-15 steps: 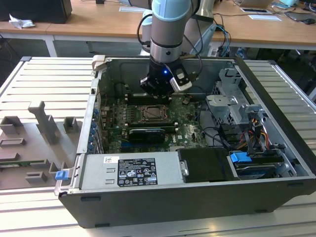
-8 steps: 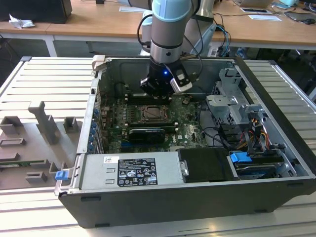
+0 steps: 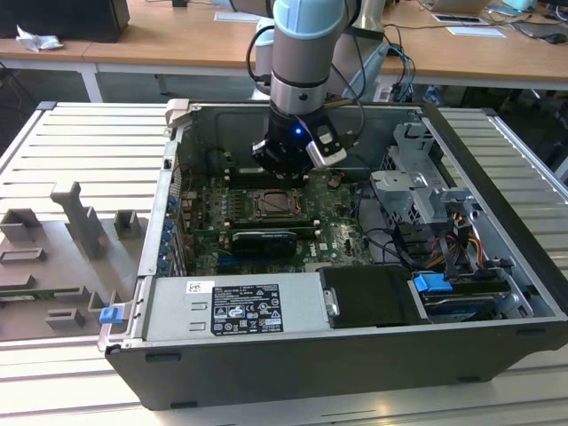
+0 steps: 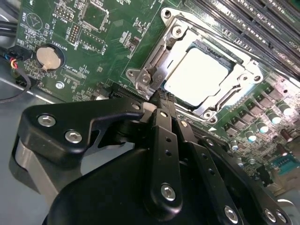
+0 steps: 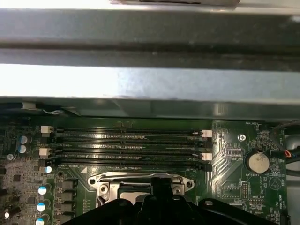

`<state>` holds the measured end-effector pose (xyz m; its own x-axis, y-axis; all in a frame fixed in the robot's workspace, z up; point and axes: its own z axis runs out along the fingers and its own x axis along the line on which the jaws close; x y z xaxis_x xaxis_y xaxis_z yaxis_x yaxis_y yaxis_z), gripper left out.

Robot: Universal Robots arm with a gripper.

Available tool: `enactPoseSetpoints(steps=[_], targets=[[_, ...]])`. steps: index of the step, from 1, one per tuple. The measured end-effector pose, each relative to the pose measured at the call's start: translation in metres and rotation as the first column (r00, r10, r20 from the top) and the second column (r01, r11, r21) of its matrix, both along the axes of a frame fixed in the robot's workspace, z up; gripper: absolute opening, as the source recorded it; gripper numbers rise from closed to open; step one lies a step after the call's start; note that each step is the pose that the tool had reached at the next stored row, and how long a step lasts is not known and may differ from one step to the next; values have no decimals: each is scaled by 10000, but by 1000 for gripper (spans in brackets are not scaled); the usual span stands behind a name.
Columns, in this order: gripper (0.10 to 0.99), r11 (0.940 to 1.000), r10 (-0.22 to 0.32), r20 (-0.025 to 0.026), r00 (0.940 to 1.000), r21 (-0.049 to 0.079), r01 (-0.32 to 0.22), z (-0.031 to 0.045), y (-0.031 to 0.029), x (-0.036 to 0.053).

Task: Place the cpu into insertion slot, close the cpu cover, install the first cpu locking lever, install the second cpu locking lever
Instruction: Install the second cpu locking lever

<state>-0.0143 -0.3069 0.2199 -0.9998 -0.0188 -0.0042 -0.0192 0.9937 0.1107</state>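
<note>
In the second wrist view the cpu (image 4: 197, 77) lies pale and silvery in the insertion slot (image 4: 140, 77). The cpu cover (image 4: 187, 35) is a silvery frame lying flat around the chip. A thin metal locking lever (image 4: 227, 96) runs along one side of the socket. My gripper (image 4: 161, 96) has its black fingers (image 4: 164, 136) pressed together, tips at the socket's edge beside a bracket corner. In the exterior view the gripper (image 3: 288, 169) hangs just above the far edge of the insertion slot (image 3: 271, 204) inside the open computer case.
Long black memory slots (image 5: 129, 145) run beyond the socket, below the case wall (image 5: 150, 89). A coin battery (image 4: 49, 56) sits on the green board. A black graphics card (image 3: 262, 241), power supply (image 3: 235, 306), drive cage (image 3: 417, 169) and cables (image 3: 444, 240) crowd the case. A grey fixture plate (image 3: 62, 248) lies outside.
</note>
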Motion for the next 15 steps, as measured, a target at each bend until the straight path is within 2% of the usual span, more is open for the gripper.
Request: enactPoseSetpoints(steps=[5,6,7,15], targets=[[106,10000,0,0,10000,-1,0,189,0,0],[106,10000,1,0,10000,-3,-1,297,0,0],[106,10000,2,0,10000,-14,-2,344,-3,0],[106,10000,1,0,10000,-13,-1,341,-124,0]])
